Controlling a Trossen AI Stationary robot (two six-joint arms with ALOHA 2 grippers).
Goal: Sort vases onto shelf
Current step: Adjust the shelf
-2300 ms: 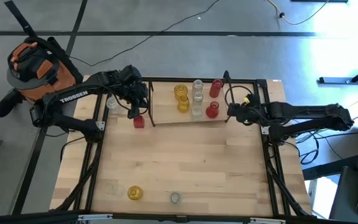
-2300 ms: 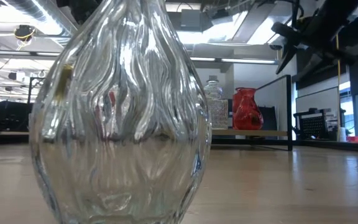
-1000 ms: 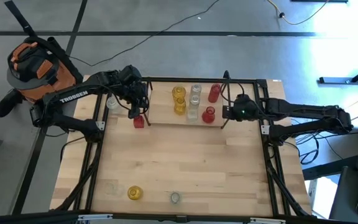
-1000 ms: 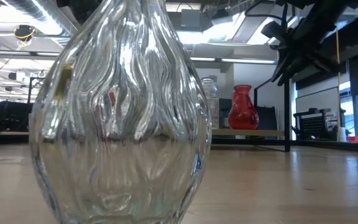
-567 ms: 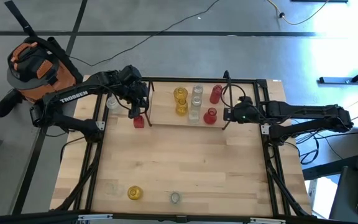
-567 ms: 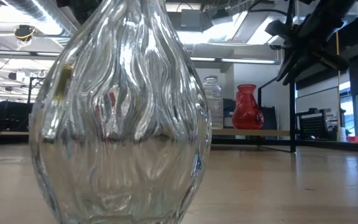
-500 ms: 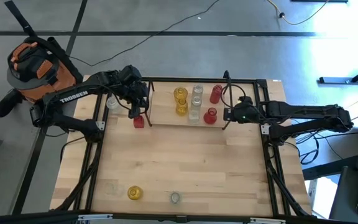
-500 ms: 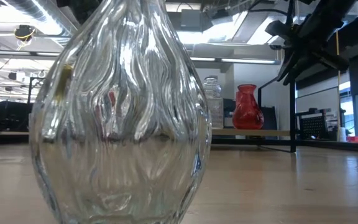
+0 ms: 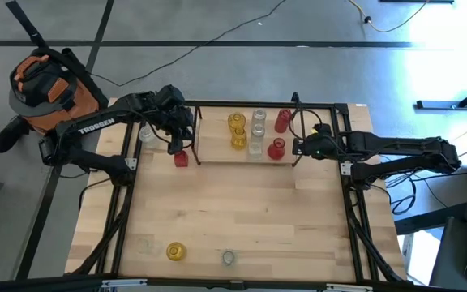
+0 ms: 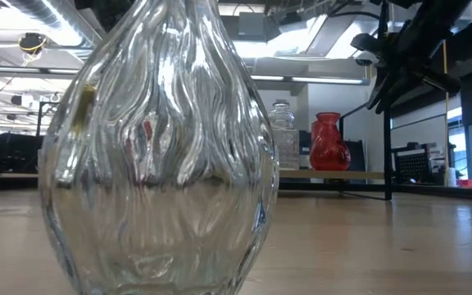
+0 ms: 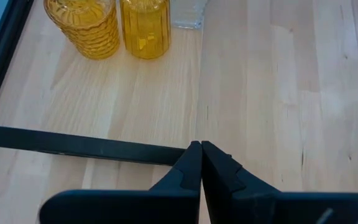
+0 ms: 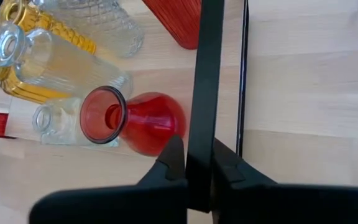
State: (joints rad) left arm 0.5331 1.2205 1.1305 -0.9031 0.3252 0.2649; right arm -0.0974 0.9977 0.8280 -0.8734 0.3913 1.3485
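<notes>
A huge ribbed clear glass vase [image 10: 158, 147] blocks most of the low view; the light-wood wire-framed shelf [image 9: 217, 144] holds two yellow, two red, some clear vases; left gripper [image 11: 201, 163] pinched together empty, right gripper [image 12: 191, 163] clamping a black shelf post [image 12: 202, 81].

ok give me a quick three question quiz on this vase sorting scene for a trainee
1. True or false: the right gripper is shut on a black post of the shelf.
2. Which vases on the table lie nearest the front edge, far from the shelf? A) a yellow jar and a small clear vase B) two red vases C) three clear jars
3. Fill in: the left gripper is shut and holds ____.

Key:
1. True. Its fingers sit on either side of the post, beside the red vase.
2. A.
3. Nothing. It is at the shelf's left end, near the small red vase on the table.
</notes>
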